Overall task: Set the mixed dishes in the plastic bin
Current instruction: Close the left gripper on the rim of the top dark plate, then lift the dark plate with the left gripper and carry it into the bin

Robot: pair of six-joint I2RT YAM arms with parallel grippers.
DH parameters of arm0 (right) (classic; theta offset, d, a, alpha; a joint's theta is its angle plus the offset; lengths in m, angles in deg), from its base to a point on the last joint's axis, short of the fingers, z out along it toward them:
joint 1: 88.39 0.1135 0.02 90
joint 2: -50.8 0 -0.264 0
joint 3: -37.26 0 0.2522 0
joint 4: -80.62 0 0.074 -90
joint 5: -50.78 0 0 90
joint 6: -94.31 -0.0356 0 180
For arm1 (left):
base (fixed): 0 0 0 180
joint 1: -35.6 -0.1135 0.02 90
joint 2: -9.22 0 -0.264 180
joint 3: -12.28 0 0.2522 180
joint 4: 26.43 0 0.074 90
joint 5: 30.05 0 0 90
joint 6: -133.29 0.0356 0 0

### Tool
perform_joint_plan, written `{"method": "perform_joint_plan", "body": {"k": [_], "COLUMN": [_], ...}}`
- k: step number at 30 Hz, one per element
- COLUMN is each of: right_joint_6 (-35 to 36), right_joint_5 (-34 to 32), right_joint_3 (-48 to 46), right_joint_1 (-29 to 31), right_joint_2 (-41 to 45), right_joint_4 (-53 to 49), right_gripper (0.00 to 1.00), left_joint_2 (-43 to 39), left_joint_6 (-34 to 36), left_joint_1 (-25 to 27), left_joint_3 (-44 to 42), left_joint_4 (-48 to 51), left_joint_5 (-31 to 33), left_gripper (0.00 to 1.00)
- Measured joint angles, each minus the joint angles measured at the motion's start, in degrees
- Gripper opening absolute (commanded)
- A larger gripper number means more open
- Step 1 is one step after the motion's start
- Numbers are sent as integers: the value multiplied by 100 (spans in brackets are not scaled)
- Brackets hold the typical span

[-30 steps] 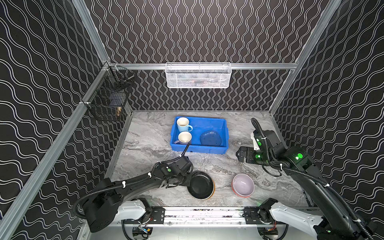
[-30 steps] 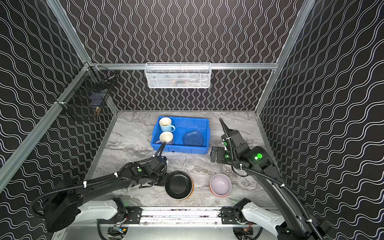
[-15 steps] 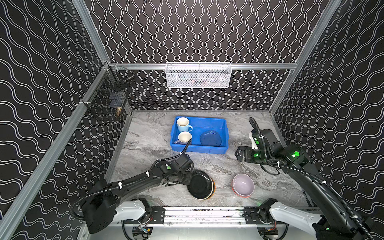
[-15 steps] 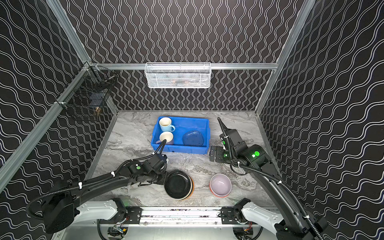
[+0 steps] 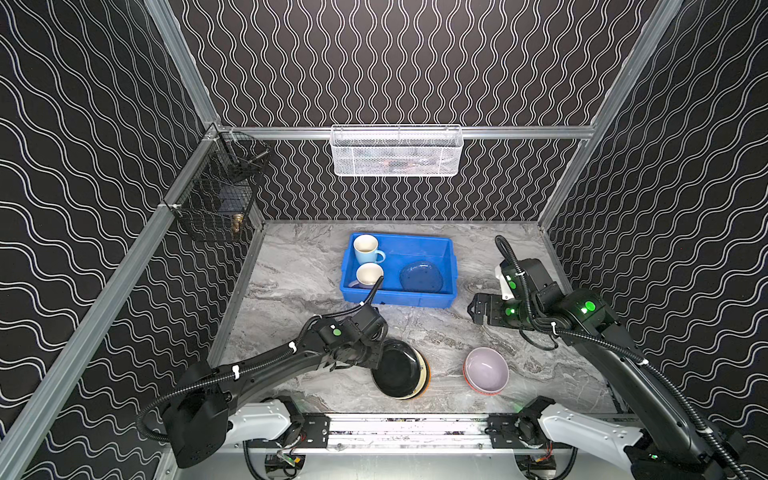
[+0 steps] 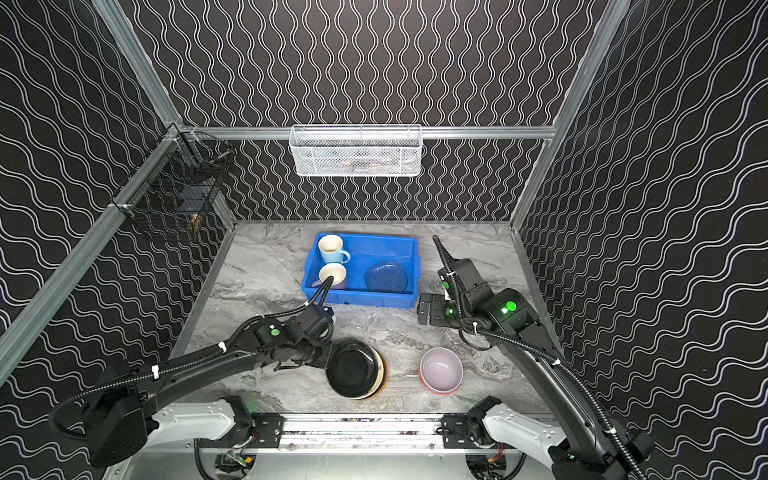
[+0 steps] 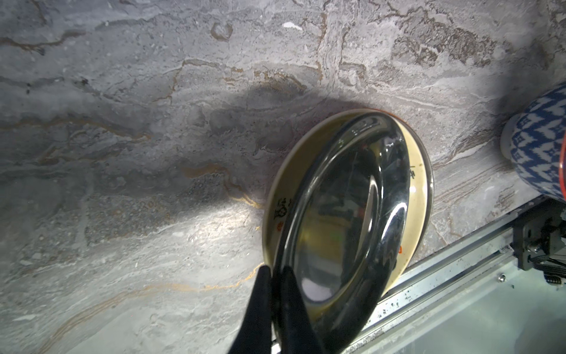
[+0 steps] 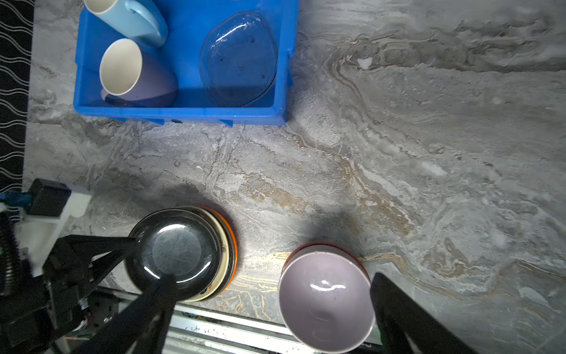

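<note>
Lifted slightly since previous frame: black plate (image 7: 346, 214), rim clamped in left gripper (image 7: 275, 271), tilted off cream plate (image 7: 419, 165) by front rail (image 7: 444, 254). Right gripper (image 5: 476, 309) spread wide, empty. Appears ready for carry to blue bin (image 5: 407, 297).

Left arm (image 5: 266, 365) runs low from its base out over the front of the worktop (image 5: 299, 266), wrist rolled sideways. The left gripper (image 7: 274, 271) is clamped tight on the rim of the black plate (image 7: 346, 214). Right arm (image 5: 615, 357) has its elbow bent and wrist held high above the worktop on the right side — right gripper (image 8: 272, 279) angled down toward the middle, jaws spread wide, empty.
</note>
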State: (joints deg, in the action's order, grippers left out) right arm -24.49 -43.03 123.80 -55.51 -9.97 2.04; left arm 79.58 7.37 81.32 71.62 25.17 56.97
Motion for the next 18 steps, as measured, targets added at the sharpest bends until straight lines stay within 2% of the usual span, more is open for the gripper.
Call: {"method": "perform_joint_plan", "body": {"k": [11, 18], "right_joint_6": [168, 247], "right_joint_5": [723, 846], "right_joint_3": [-155, -4], "right_joint_1": [48, 72], "right_joint_2": [-114, -192], "right_joint_4": [87, 136], "right_gripper": [99, 99], "left_joint_2": [-44, 44], "left_joint_6": [116, 203], "left_joint_1": [-101, -518], "left_joint_3": [468, 1051], "left_joint_4": [144, 273], "left_joint_5": [-7, -129], "left_gripper": [0, 0]}}
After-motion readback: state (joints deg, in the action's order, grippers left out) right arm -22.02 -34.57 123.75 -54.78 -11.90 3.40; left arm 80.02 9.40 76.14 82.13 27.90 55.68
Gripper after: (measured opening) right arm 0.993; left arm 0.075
